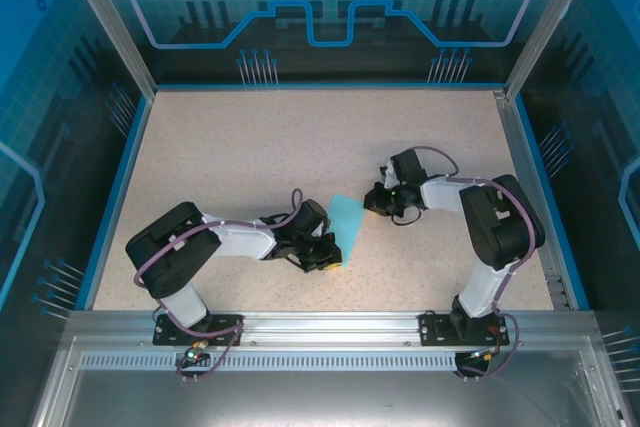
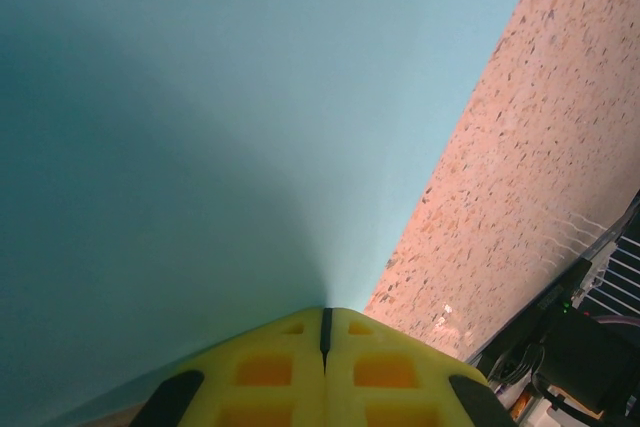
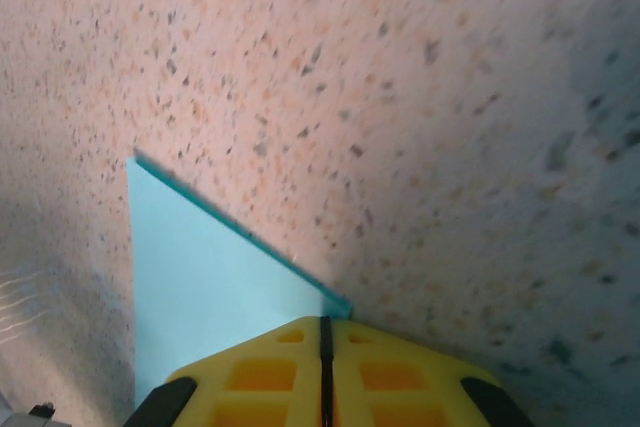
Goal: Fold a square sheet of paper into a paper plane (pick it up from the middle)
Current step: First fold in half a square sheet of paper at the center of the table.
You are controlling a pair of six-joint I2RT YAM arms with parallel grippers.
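The sheet of paper, light blue and folded into a narrow tapering piece, lies stretched between my two grippers near the middle of the table. My left gripper is shut on its near end. In the left wrist view the yellow fingertips meet, and the paper spreads out from them. My right gripper is shut at the far right corner. Its gripper tips pinch the corner of the paper low over the table. No finished paper plane is in view.
The speckled beige table has a blue rim and is enclosed by walls at the left, right and back. Both arm bases are bolted to the metal rail along the near edge.
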